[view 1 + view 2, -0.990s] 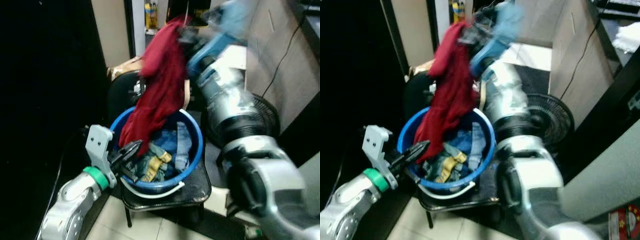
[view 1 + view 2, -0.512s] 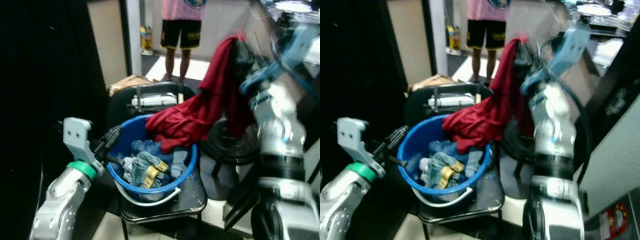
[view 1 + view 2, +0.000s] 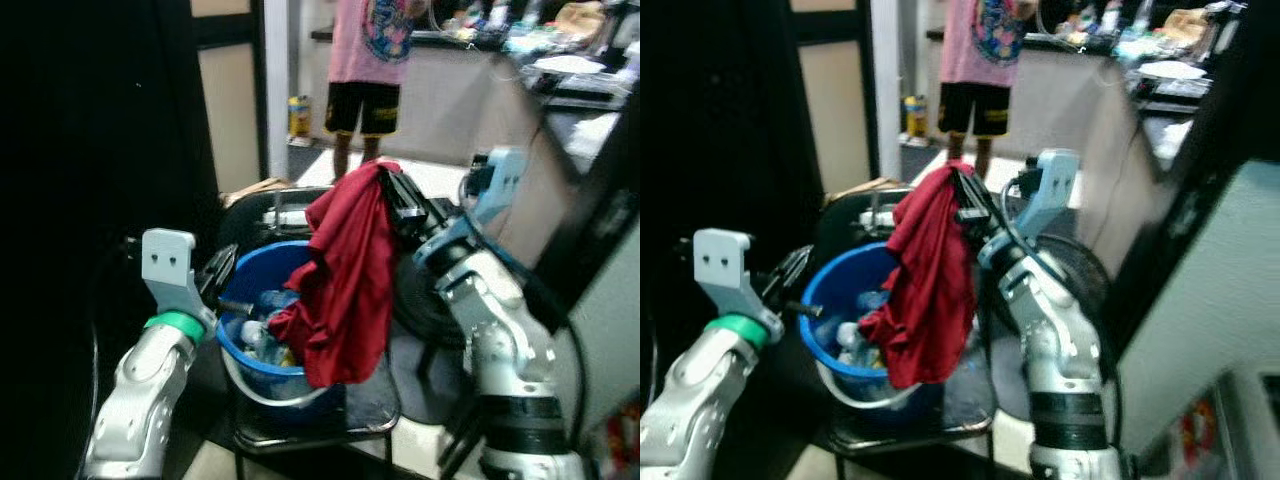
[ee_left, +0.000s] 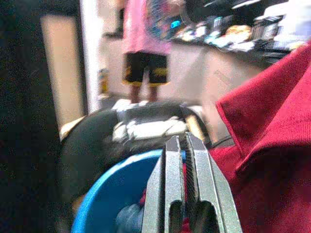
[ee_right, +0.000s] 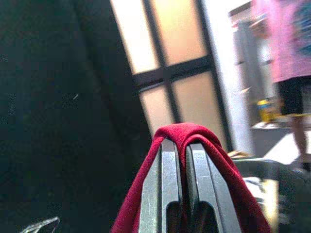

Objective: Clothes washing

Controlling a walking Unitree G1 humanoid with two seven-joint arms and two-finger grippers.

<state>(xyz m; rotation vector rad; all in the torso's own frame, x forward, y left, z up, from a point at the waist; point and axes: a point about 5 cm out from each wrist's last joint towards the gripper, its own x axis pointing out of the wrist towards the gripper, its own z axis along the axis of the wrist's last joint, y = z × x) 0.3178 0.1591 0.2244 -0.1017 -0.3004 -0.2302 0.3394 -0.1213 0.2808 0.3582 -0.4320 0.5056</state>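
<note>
One red cloth garment [image 3: 345, 290] hangs at the centre of the frame, its long axis running top to bottom: the top fold is pinched in the right tool [image 3: 385, 180], whose fingers [image 5: 170, 189] are pressed together on the fabric, and the loose lower end droops over the right rim of the round blue plastic basin [image 3: 245, 345]. Other crumpled clothes [image 3: 262, 335], bluish and pale, lie inside the basin, which sits on a black chair [image 3: 360, 405]. At lower left, the left tool [image 3: 222, 268] sits at the basin's left rim, its fingers [image 4: 170, 194] pressed together on nothing. A person in a pink shirt and black shorts [image 3: 365, 70] stands at upper centre beside a cluttered counter [image 3: 470, 45].
</note>
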